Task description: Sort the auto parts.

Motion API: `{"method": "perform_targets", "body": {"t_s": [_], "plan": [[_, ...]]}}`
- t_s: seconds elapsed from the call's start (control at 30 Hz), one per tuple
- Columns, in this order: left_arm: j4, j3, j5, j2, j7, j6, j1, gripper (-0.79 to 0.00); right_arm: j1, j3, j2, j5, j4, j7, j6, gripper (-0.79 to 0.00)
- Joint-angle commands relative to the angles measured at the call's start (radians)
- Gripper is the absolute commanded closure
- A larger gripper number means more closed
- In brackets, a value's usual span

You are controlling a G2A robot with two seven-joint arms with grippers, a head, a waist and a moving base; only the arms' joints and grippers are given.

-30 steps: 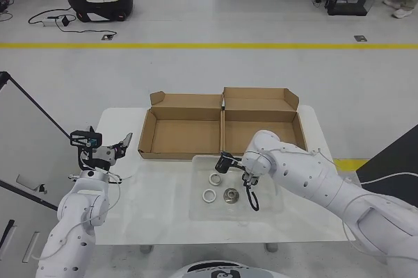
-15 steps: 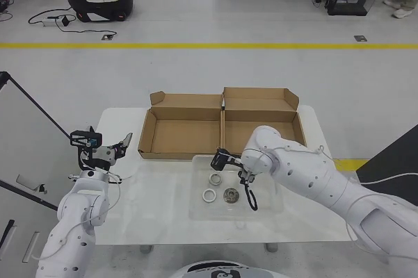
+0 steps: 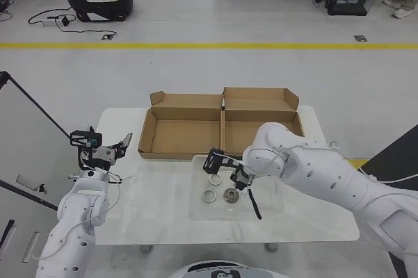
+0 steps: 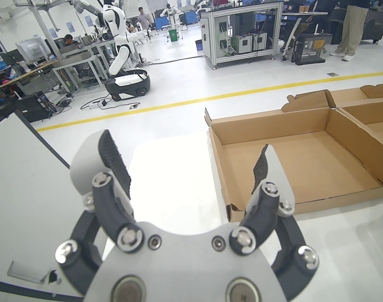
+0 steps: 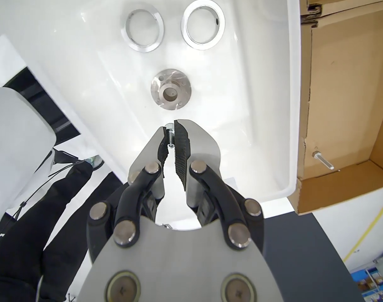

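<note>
Well, the right gripper [image 5: 171, 134] is pinched nearly closed on a small threaded bolt [image 5: 168, 127], over the white tray [image 5: 273, 127] and just short of the flanged hub [image 5: 170, 88]. Two metal rings [image 5: 142, 27] [image 5: 204, 24] lie beyond the hub in the same tray. A second bolt [image 5: 323, 160] lies in the cardboard box [image 5: 342, 80] beside the tray. By the table's left side, the left gripper [image 4: 185, 146] hangs wide open, holding nothing.
</note>
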Motion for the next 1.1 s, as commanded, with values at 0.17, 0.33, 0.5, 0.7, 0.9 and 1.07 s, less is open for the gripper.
{"method": "perform_targets", "body": {"t_s": [0.17, 0.33, 0.5, 0.7, 0.9, 1.07], "plan": [[0.000, 0.000, 0.000, 0.000, 0.000, 0.000, 0.000, -0.785, 0.010, 0.049, 0.075, 0.054, -0.022, 0.000, -0.047, 0.000], [0.000, 0.000, 0.000, 0.000, 0.000, 0.000, 0.000, -0.785, -0.006, 0.134, 0.134, 0.102, -0.040, 0.000, -0.115, 0.000], [0.000, 0.000, 0.000, 0.000, 0.000, 0.000, 0.000, -0.785, -0.033, 0.225, 0.185, 0.163, -0.060, 0.000, -0.201, 0.000], [0.000, 0.000, 0.000, 0.000, 0.000, 0.000, 0.000, -0.785, -0.041, 0.273, 0.229, 0.246, -0.061, -0.077, -0.279, 0.000], [0.000, 0.000, 0.000, 0.000, 0.000, 0.000, 0.000, -0.785, 0.026, 0.208, 0.250, 0.323, -0.020, -0.185, -0.387, 0.000], [0.000, 0.000, 0.000, 0.000, 0.000, 0.000, 0.000, -0.785, 0.117, 0.116, 0.241, 0.397, 0.047, -0.289, -0.491, 0.000]]}}
